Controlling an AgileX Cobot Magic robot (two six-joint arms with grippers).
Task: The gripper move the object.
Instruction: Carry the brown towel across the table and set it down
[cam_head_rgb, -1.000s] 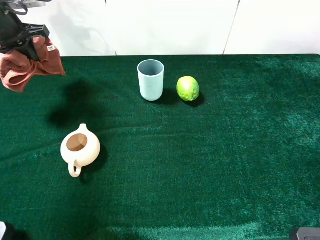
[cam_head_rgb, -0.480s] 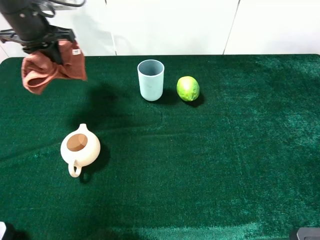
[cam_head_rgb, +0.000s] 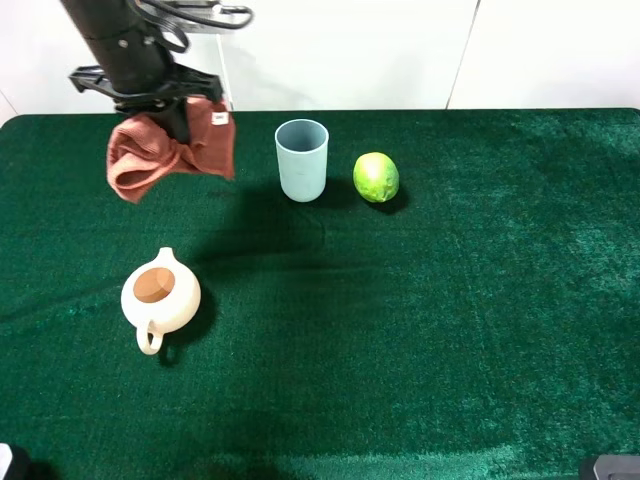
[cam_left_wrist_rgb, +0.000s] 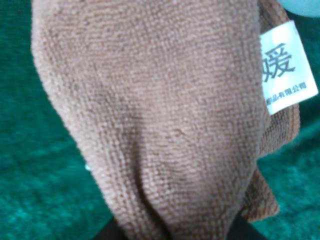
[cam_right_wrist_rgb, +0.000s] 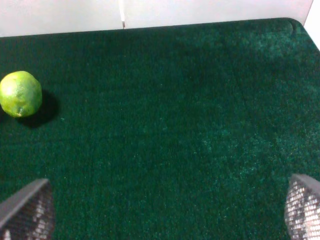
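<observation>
Cloth (cam_head_rgb: 165, 155) hangs from left hand (cam_head_rgb: 180, 116), beside open cup (cam_head_rgb: 301, 160).

1. The cup (cam_head_rgb: 301, 160) stands on the table (cam_head_rgb: 450, 350), toward the rear and left of centre.
2. The lime (cam_head_rgb: 376, 177) lies on the table just right of the cup, near it but not touching.
3. The teapot (cam_head_rgb: 160, 296) sits at the front left, well apart from the cup. Its handle points to the front and its spout to the rear.
4. The cloth (cam_head_rgb: 165, 155) hangs from the left gripper (cam_head_rgb: 178, 112) above the table's rear left. It is left of the cup and behind the teapot.
5. A label (cam_left_wrist_rgb: 287, 70) sits at 1 edge of the cloth.
6. The right gripper (cam_right_wrist_rgb: 160, 210) is at the front right, well apart from the lime.
</observation>
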